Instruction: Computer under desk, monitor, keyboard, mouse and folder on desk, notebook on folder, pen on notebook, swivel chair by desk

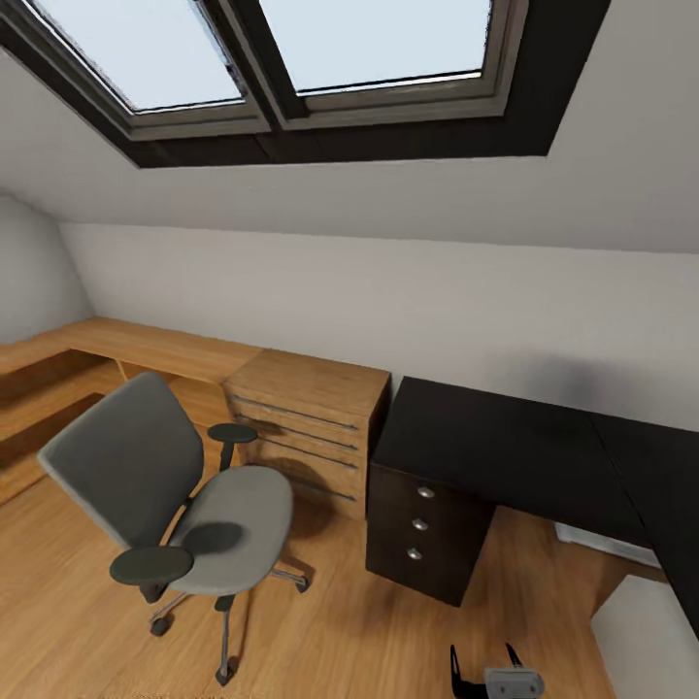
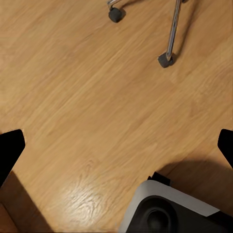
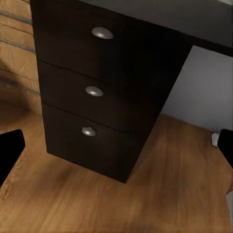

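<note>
The grey swivel chair (image 1: 184,495) stands on the wooden floor at the left, turned partly away, and its seat shows bare cushion. The black desk (image 1: 505,442) runs along the right wall, with a three-drawer pedestal (image 1: 419,524) (image 3: 94,92). My right gripper (image 1: 483,665) (image 3: 118,148) hangs low in front of that pedestal, open, nothing between its fingers. My left gripper (image 2: 118,148) is open over bare floor, near two chair casters (image 2: 166,59). Something white (image 1: 602,544) lies under the desk, too little of it visible to identify.
A light wooden drawer unit (image 1: 306,417) stands between chair and black desk, joined to a wooden counter (image 1: 126,345) along the left wall. A white block (image 1: 646,636) sits at the lower right. Skylight windows (image 1: 291,58) slope overhead. My base (image 2: 170,213) is below the left gripper.
</note>
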Controlling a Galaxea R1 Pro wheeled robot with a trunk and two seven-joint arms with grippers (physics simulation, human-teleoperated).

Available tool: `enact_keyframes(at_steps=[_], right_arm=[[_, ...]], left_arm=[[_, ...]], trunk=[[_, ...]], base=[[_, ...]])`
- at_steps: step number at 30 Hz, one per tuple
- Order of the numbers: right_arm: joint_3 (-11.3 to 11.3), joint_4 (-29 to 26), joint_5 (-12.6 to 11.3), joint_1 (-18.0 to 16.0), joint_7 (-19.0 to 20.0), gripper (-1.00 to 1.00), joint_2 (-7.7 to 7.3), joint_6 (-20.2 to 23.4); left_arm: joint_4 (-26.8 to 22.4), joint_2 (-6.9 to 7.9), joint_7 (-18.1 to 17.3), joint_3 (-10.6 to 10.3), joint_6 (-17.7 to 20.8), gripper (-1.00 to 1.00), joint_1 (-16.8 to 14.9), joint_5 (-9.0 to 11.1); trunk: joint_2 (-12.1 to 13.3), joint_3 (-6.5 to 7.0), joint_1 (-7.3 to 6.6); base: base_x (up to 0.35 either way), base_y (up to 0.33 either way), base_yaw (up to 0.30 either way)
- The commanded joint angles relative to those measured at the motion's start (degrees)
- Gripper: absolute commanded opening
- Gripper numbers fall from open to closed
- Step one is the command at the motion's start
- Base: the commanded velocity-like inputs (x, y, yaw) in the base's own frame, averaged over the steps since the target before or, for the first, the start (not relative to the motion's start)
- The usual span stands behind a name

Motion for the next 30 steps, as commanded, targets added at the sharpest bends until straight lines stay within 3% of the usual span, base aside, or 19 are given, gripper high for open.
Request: enact_keyframes(at_steps=[1,4,21,23,24,26,27,29,30], right_arm=[[0.49,0.1,-0.18,0.43,-0.33,1.0,0.03,-1.8],[0.47,0.1,-0.17,1.1,-0.41,1.0,0.02,-3.49],[0.41,0.09,-0.17,1.57,-0.57,1.0,-0.13,-3.5],[0.41,0.09,-0.17,1.57,-0.55,1.0,-0.15,-3.5],[0.41,0.09,-0.17,1.57,-0.52,1.0,-0.16,-3.5],[0.41,0.09,-0.16,1.57,-0.51,1.0,-0.16,-3.5],[0.41,0.09,-0.16,1.57,-0.5,1.0,-0.16,-3.5],[0.41,0.08,-0.16,1.57,-0.49,1.0,-0.16,-3.5],[0.41,0.08,-0.16,1.57,-0.49,1.0,-0.16,-3.5]], left_arm=[[-0.01,0.02,0.07,-0.08,-0.13,1.0,0.01,0.45],[0.1,0.03,0.05,-0.08,-0.07,1.0,0.01,0.48],[0.23,0.2,0.06,-0.07,-0.98,1.0,0.01,0.61],[0.4,0.13,0.18,0.0,-7.81,1.0,0.01,0.57],[1.07,0.08,0.25,-0.05,-13.41,1.0,0.01,0.53],[2.49,-0.02,0.3,-0.14,-19.12,1.0,0.01,0.49],[4.53,-0.09,0.33,-0.25,-25.07,1.0,0.01,0.4],[6.83,-0.16,0.32,-0.33,-31.24,1.0,0.01,0.33],[8.81,-0.21,0.28,-0.38,-37.16,1.0,0.01,0.28]], trunk=[[0.31,0.08,-0.19],[1.11,0.44,-0.63],[1.11,0.44,-0.63],[1.11,0.44,-0.63],[1.11,0.44,-0.63],[1.11,0.44,-0.63],[1.11,0.44,-0.63],[1.11,0.44,-0.63],[1.11,0.44,-0.63]], base=[[0.0,0.0,0.284],[0.0,0.0,0.284],[0.0,0.0,0.284],[0.0,0.0,0.284],[0.0,0.0,0.284],[0.0,0.0,0.284],[0.0,0.0,0.284],[0.0,0.0,0.284],[0.0,0.0,0.284]])
